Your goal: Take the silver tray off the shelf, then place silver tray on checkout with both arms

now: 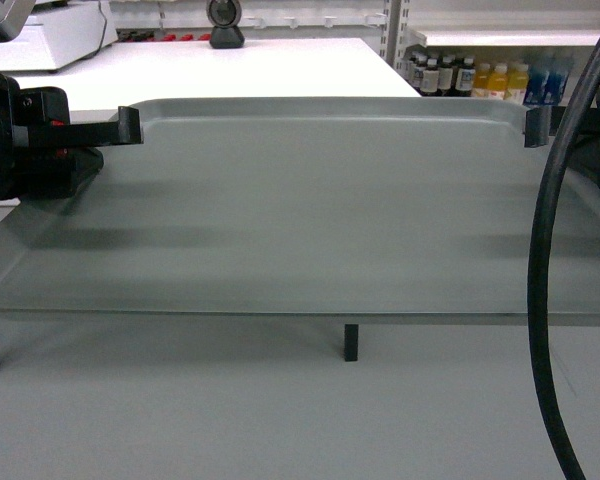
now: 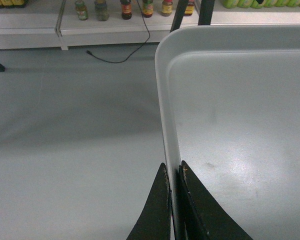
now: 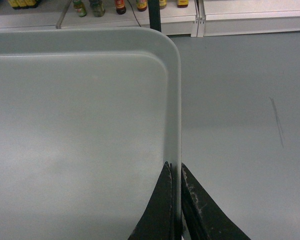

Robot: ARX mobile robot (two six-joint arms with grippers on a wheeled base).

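While level, silver tray (image 1: pixel 310 210) pinched both ends: left gripper (image 2: pixel 174 172), right gripper (image 3: pixel 174 170).

Left arm housing (image 1: pixel 15 140): on my head view, a blocky matte black wrist casing with a small red mark on its face.
Left gripper (image 2: pixel 174 200): two thin black tapering fingers (image 2: pixel 155 210), edges scuffed pale.
Right gripper (image 3: pixel 176 200): same black wedge-shaped fingers (image 3: pixel 200 212), with whitish wear speckled along the inner edge.
Cable (image 1: pixel 540 300): thick, smooth, black, curving down the right side of my head view.
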